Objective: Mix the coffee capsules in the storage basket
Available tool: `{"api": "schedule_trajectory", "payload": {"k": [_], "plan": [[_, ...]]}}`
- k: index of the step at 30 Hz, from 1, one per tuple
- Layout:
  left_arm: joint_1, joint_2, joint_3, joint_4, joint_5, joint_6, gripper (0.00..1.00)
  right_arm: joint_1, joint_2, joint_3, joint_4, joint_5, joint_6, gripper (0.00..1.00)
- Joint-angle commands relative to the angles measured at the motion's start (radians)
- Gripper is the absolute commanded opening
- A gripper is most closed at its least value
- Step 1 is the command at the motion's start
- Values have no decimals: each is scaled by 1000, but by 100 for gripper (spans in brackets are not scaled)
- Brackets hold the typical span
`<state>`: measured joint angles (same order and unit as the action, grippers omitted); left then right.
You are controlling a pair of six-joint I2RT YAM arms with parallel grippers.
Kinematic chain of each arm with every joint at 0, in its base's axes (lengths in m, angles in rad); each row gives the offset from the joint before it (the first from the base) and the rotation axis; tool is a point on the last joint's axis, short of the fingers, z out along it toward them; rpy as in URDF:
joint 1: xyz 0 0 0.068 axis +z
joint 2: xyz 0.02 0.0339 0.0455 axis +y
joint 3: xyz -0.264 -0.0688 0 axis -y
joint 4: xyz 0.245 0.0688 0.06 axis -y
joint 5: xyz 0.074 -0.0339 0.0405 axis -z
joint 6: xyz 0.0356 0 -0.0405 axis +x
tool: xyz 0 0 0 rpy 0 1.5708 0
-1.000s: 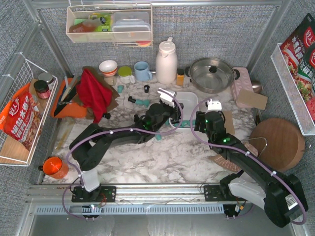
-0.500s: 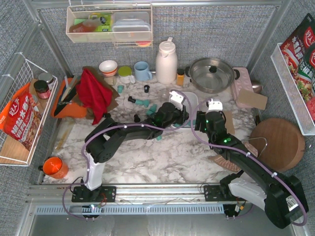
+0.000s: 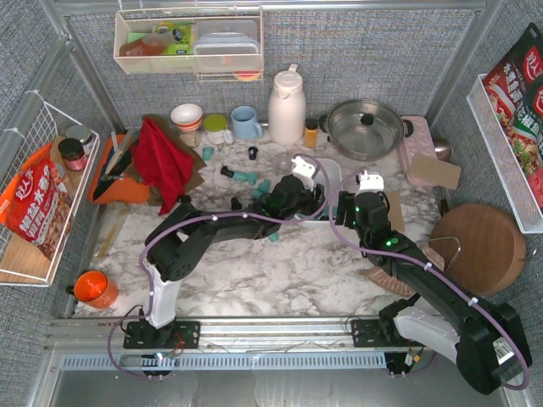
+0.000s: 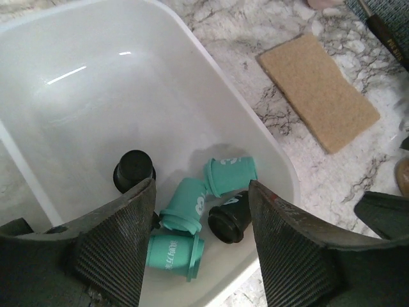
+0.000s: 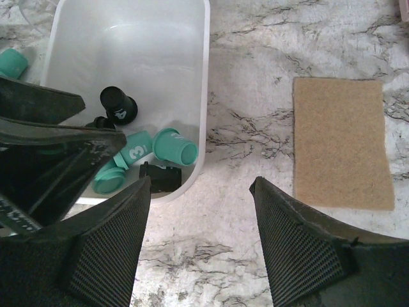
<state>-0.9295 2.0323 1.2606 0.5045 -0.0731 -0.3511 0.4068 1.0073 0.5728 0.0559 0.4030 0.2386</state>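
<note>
Look for the basket (image 3: pixel 333 174) just right of centre in the top view. In the left wrist view, count five capsules (image 4: pixel 230 174) heaped in its lower middle: three teal and two black, lying on their sides and touching. Note more capsules loose on the marble table (image 3: pixel 254 271), above and left of centre in the top view, well outside the basket.

Read the left gripper (image 4: pixel 202 188) as spread wide, jaws straddling the heap and pinching nothing. Read the right gripper (image 5: pixel 199 185) as spread too and empty, hanging over bare marble just beside the basket's lower right corner, with a tan pad (image 5: pixel 342 144) at the right of its frame.

Expect light, stiff little capsules with smooth sides, likely to roll, skid along the glossy basket floor and pop out of a hard pinch. Better to push or sweep the heap with one jaw than to squeeze. If pinching, take one across the tapered body just under the flared rim, not end to end. Expect the basket to be light and slippery as well, apt to slide on the marble when nudged; consider bracing its wall with the free right gripper. Keep strokes shallow to avoid flicking capsules over the low walls.
</note>
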Motion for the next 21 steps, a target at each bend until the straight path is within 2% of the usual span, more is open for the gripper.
{"api": "schedule_trajectory", "payload": {"k": [1,9,15,21], "plan": [[3,-70,-43,61,-17,0,69,0,-6,-4,31,13,7,70],[2,-279,-204,105,-150,80,69,1,-4,-6,31,16,5,70],[3,-406,-329,-12,-230,124,70,0,-6,-6,31,15,5,70],[3,-466,-413,-161,-272,35,71,-1,-3,-4,32,13,7,70]]}}
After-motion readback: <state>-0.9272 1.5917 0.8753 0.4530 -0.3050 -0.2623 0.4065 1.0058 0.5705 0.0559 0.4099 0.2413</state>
